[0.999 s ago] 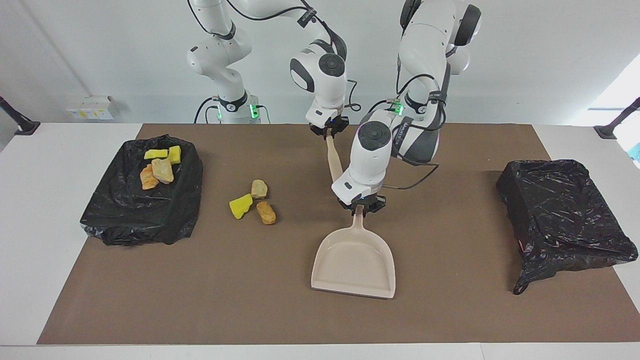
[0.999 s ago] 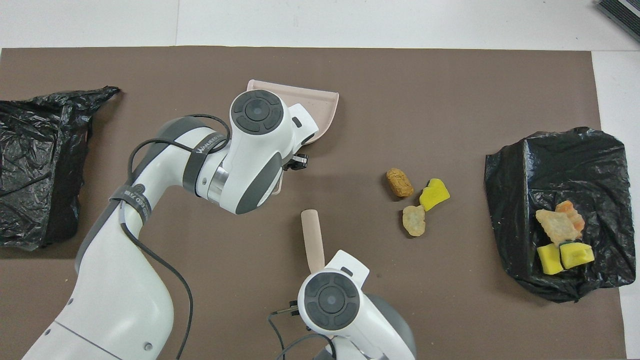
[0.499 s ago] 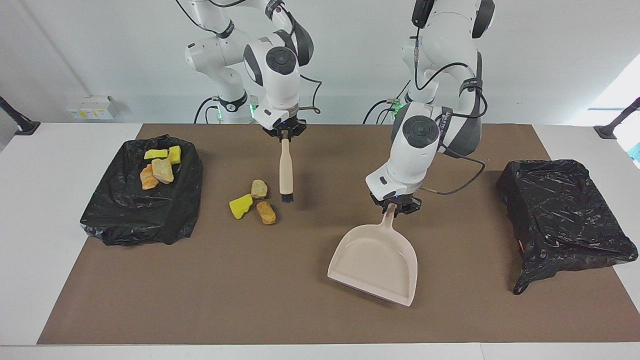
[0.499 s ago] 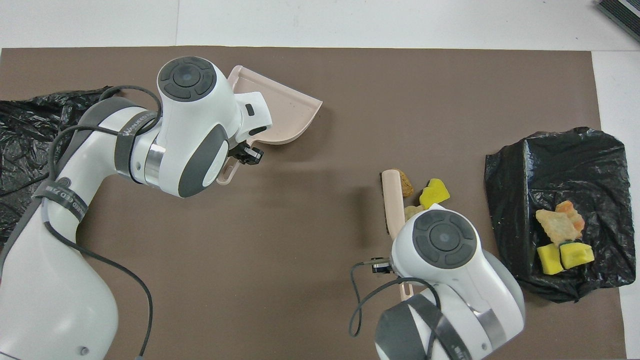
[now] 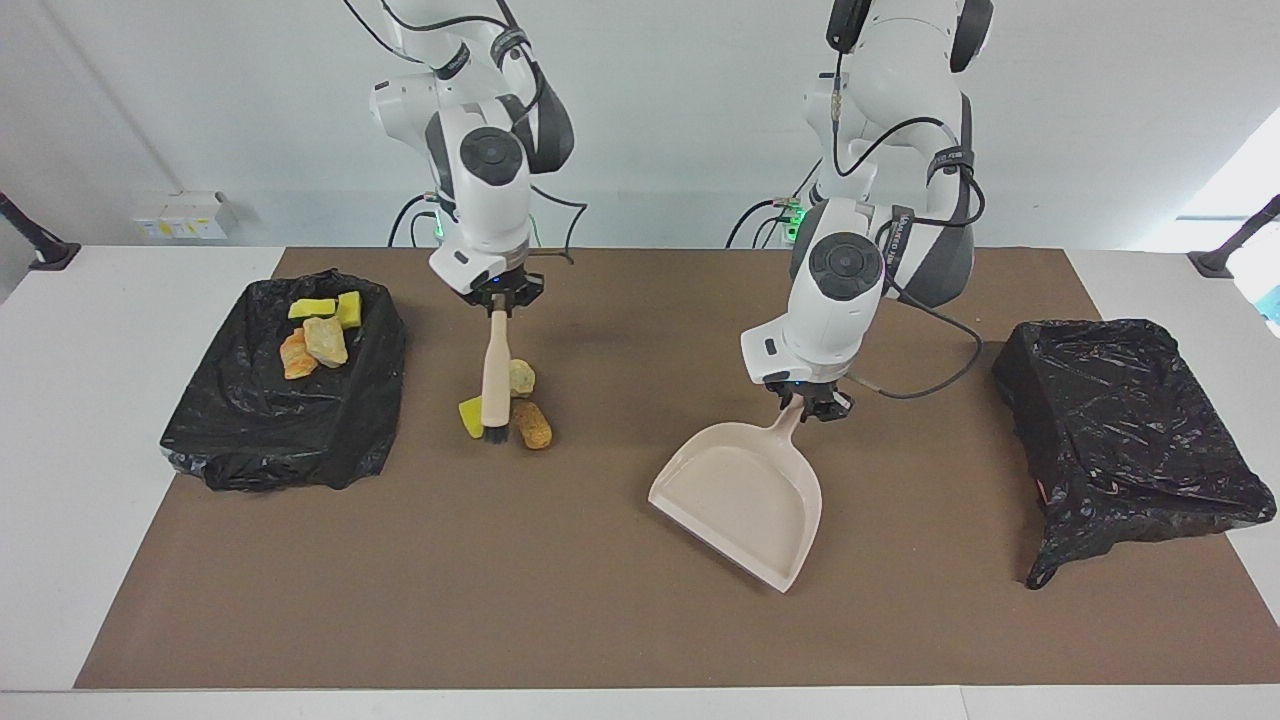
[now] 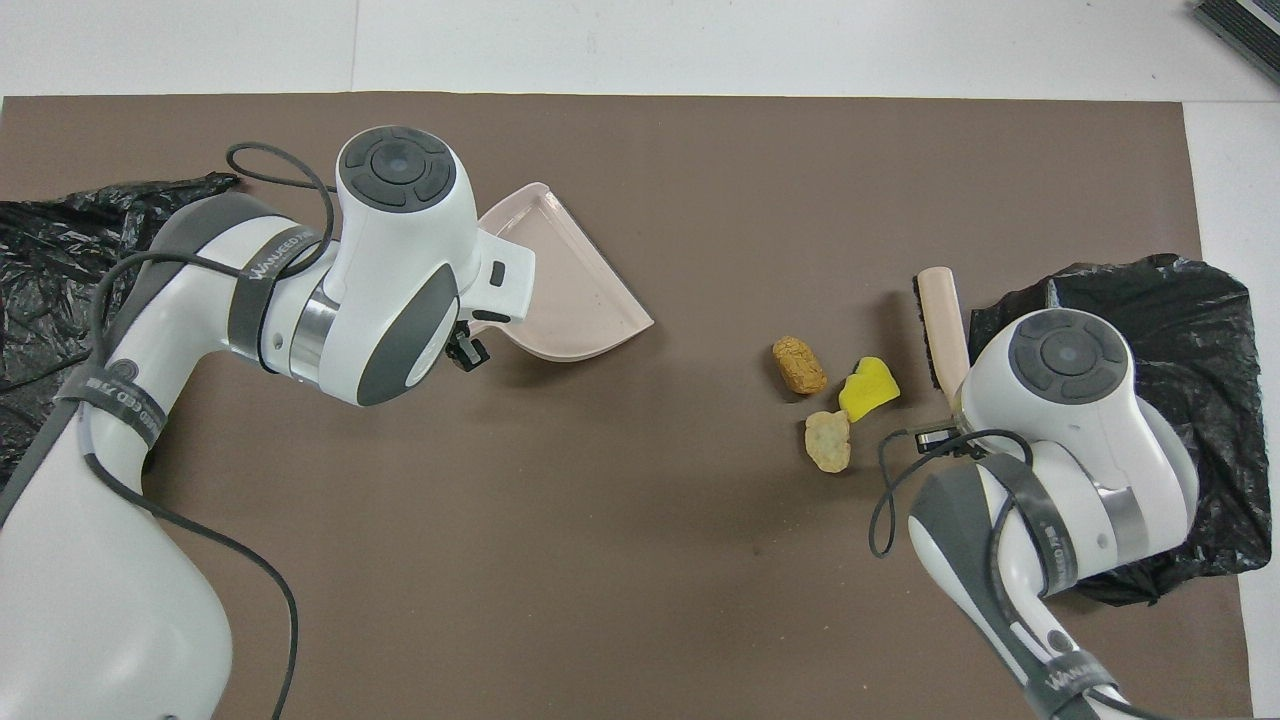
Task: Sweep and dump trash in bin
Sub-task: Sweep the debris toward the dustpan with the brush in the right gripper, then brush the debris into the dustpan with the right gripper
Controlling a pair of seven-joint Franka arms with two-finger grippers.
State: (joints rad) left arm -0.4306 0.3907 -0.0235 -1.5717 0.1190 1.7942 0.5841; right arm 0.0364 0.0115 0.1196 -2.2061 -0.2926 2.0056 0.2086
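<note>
Over the trash point(image 5: 533, 424), the right hand point(image 5: 497, 303) has carried the brush point(image 5: 493, 385) sideways.

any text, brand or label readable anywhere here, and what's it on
"WANJEED..." on the grey band around the left arm's forearm; the last letters cannot be made out.
White print on the band around the right arm, too distorted to read for sure.
White print on the band on the left arm in the facing view, too small to read.
Box on the wall: marks too small to read.
No text on the dustpan, brush, trash or bags.
</note>
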